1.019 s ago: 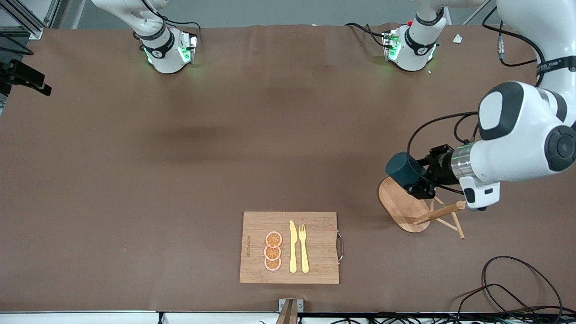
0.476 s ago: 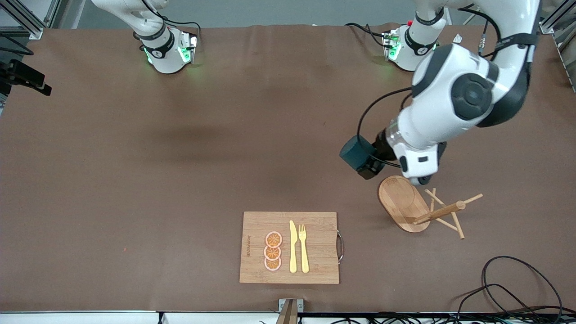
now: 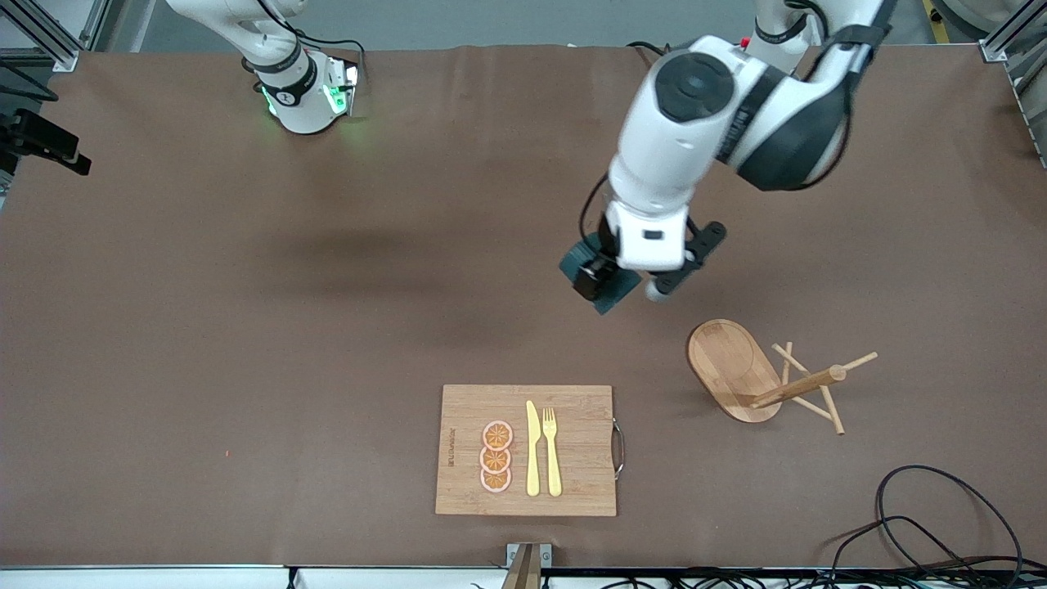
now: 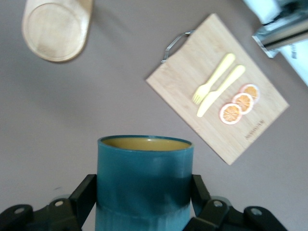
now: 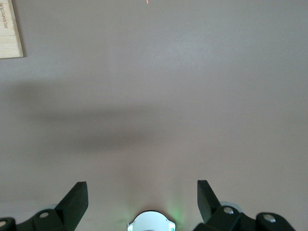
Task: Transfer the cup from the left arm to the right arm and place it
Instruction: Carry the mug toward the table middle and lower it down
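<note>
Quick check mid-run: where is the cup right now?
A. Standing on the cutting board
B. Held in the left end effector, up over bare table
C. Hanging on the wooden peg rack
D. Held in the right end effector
B. The left end effector is shut on the cup, up over bare table; the right end effector is open and holds nothing.

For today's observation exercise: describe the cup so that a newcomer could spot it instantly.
Start at the bamboo cutting board near the front camera. Above the bare brown table farther from the camera, the left pincer is shut on the cup. It is the only dark teal thing, with a mustard-yellow inside; everything nearby is pale wood.
</note>
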Available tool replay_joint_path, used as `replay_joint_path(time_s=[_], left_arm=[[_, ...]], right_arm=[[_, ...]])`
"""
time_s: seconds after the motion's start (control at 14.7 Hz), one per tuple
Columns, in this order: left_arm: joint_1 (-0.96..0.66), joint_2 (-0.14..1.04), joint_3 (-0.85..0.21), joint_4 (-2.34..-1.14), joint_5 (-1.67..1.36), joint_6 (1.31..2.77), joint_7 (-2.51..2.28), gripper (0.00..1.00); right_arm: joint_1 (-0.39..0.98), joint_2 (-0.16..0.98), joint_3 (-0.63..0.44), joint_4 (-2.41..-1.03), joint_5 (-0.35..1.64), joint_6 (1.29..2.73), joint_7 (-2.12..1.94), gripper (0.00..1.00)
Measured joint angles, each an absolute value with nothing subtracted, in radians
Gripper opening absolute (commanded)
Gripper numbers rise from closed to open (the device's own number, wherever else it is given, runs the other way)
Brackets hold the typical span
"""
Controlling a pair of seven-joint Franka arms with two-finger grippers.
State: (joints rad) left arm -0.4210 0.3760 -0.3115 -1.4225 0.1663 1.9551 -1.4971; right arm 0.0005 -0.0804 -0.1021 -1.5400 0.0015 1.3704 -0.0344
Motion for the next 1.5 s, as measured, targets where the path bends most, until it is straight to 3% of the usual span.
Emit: replay_joint_path(time_s=[0.54,1.09,1.5], left_arm=[[-0.716,0.472,-0.313,-1.436,0.660,2.057,-1.828,0.60],[-0.949,0.695,-0.311,-1.448,1.261,2.058,-2.204,0.56],[-1.023,0.858,-0.310,-1.451,1.662,1.918,-2.316,0.47]], right_arm=[[0.002,-0.080,-0.096,-1.539,0.003,1.371,-0.034,1.00],[0.002,-0.080,-0.097,-1.539,0.009,1.372,-0.026,1.00],[0.001,-0.080,-0.098,-1.539,0.011,1.374,-0.004,1.00]])
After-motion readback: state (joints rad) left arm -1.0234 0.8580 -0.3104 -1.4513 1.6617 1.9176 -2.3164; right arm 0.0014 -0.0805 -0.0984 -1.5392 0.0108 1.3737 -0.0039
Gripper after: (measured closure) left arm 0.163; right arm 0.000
